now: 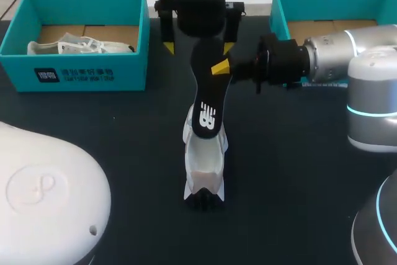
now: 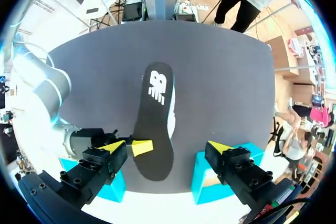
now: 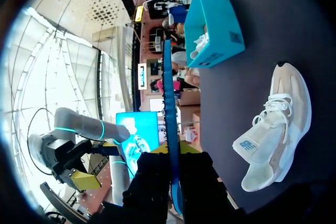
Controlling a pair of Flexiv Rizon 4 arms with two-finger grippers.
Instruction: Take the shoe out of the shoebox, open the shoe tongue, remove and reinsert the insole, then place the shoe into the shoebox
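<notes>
The right tool (image 1: 220, 67) is closed on the black insole (image 1: 206, 100) near its upper end. One yellow tip lies flat on the insole's top face, while the other finger is hidden beneath it. In the right wrist view the insole runs edge-on between the dark fingers as a thin blue line, and the tips are mostly covered. The insole hangs clear of the desk (image 1: 111, 128), logo face up. Its lower end overlaps the pale shoe (image 1: 205, 169) in the head view, but the shoe's opening can be made out there. The shoe lies on the desk between the two boxes' side and the near edge, outside both. The right wrist view shows it standing upright, with the laces and the sole edge visible. The left tool (image 2: 167, 147) stands wide open above the far end of the insole and holds nothing. Whether it touches the insole cannot be told, since its black body covers that end in the head view. The left shoebox (image 1: 87, 72) sits at the far left corner with a second shoe (image 1: 80, 46) lying in it, partly screened by the box's front wall. The right shoebox (image 1: 282, 7) is at the far right, and the right arm (image 1: 347, 54) crosses it and hides much of its inside.
</notes>
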